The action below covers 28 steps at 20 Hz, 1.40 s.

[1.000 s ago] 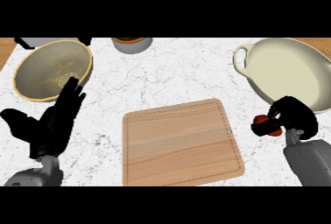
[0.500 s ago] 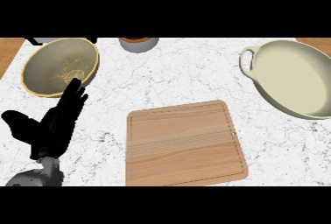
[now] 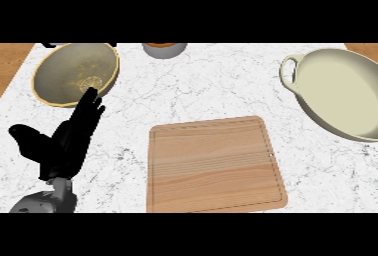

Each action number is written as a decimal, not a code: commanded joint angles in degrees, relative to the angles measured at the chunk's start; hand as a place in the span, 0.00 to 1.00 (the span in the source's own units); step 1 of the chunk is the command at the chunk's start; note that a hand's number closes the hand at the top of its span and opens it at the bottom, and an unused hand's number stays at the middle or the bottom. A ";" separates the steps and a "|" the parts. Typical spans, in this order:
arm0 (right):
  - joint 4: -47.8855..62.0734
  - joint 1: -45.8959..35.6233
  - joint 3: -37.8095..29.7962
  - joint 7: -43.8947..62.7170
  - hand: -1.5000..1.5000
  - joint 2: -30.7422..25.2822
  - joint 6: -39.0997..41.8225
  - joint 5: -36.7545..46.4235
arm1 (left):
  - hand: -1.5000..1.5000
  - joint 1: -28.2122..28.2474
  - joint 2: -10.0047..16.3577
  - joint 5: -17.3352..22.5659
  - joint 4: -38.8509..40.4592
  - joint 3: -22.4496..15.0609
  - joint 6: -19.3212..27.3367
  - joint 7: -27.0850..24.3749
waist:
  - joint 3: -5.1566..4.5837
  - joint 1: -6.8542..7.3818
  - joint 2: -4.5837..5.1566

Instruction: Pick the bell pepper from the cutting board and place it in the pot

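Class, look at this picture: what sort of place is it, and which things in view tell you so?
Most likely a kitchen: a white marbled counter top carries a wooden cutting board, a cream pot with a loop handle at the right, and a yellowish bowl at the upper left.

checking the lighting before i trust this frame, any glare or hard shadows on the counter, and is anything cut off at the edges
Head view: light is even, with no glare on the marble counter or the cutting board. Head view: no hard shadows, only soft shading inside the pot and beside the open left hand. Head view: the pot is cut by the right edge, and a small container by the top.
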 commanded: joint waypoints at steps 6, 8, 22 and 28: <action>10.73 -19.38 1.47 1.67 1.00 -4.89 4.30 -3.38 | 0.50 1.07 0.06 1.25 0.01 1.28 -3.34 -1.41 | 0.00 1.81 0.42; 13.65 -23.96 5.60 4.57 1.00 -3.30 4.06 -2.51 | 0.50 -3.79 -1.98 -1.06 2.40 0.24 -0.59 0.37 | 0.00 1.86 0.51; 48.37 -36.29 11.40 -11.32 1.00 2.54 -4.85 6.66 | 0.50 -1.08 -2.99 -1.90 1.12 0.05 -2.02 -0.07 | 0.05 1.84 0.49; 60.66 -38.45 6.51 -13.62 0.00 8.91 -10.39 2.47 | 0.50 -3.19 -1.68 -0.17 1.59 2.08 -3.61 0.24 | 0.11 2.26 0.70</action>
